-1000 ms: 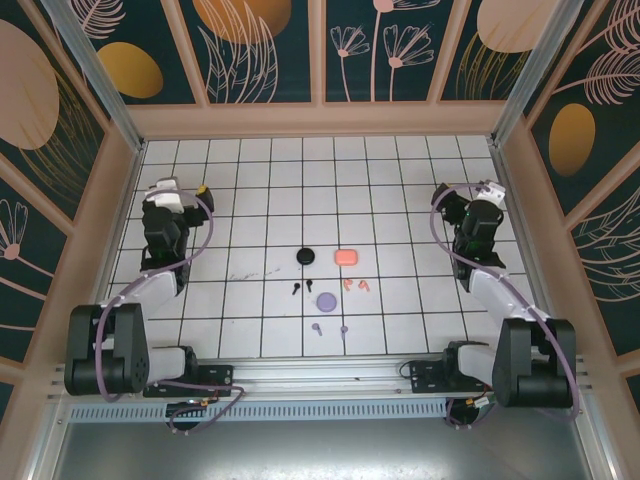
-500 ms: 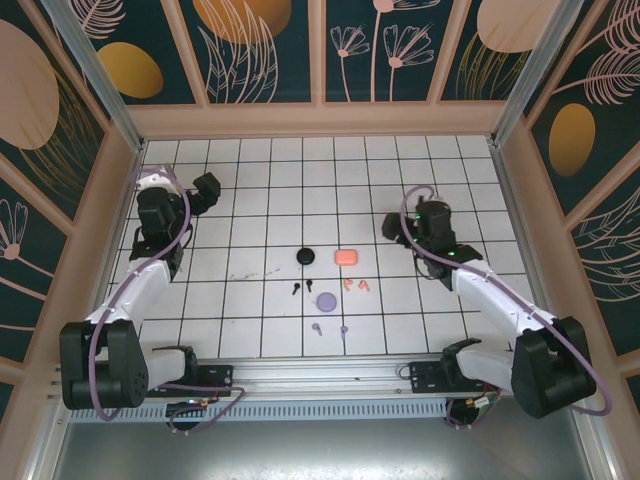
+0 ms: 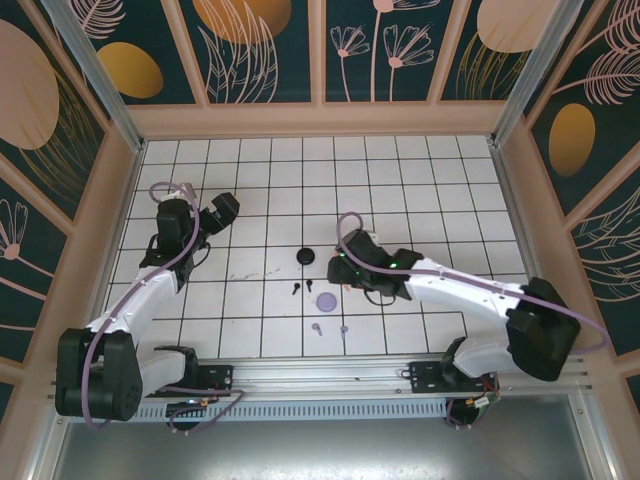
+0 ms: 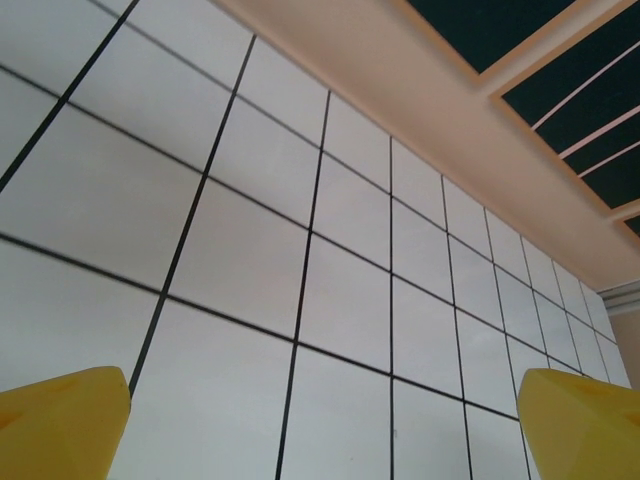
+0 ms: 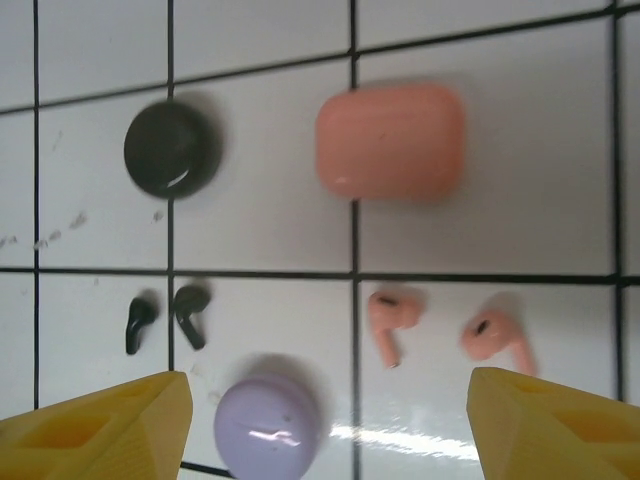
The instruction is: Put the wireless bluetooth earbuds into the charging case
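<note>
White grid-tiled table (image 3: 250, 160) w/ dark floral wall panels (image 3: 260, 50) round back & sides.

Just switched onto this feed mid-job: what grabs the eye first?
A black case, a salmon-pink case and a lilac case sit mid-table, with black earbuds and pink earbuds loose on the tiles between them. The right gripper hovers open directly above this cluster; the left gripper hangs open over bare tiles at the left.

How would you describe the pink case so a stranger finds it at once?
Near the middle of the white gridded table lie three small cases. The pink case sits right of the black case, just beyond the pink earbuds. It alone is rectangular; the black one and the lilac case are round.
</note>
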### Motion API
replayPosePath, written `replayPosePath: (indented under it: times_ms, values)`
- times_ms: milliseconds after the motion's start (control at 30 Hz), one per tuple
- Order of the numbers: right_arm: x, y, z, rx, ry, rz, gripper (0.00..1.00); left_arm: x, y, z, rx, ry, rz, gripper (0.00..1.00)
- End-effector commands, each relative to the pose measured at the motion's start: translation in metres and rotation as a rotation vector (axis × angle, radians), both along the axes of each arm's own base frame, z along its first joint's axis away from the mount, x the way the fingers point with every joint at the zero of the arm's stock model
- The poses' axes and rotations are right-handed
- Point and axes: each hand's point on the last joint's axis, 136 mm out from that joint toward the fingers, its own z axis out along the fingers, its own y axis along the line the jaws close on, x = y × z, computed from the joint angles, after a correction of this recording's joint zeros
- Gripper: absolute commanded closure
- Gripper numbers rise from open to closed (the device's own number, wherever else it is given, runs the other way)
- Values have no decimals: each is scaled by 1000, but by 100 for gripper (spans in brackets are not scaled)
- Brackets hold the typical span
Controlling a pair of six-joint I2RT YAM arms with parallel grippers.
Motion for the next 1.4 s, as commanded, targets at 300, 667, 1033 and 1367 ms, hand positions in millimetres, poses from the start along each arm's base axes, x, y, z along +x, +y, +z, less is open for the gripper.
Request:
replayPosePath:
  times_ms: [300, 667, 1033, 1367]
  values:
    - [-35, 35, -39, -240, 108, -4, 26, -5, -4, -20, -16, 75, -9, 1]
    - [-41, 43, -59, -271, 143, 3, 27, -6, -7, -15, -8, 63, -35, 1]
    - [-34, 44, -70, -268, 149, 5, 29, -5, -8, -10, -4, 56, -46, 1]
    - [-27, 46, -77, -269, 155, 12, 32, -3, -8, -7, -3, 55, -45, 1]
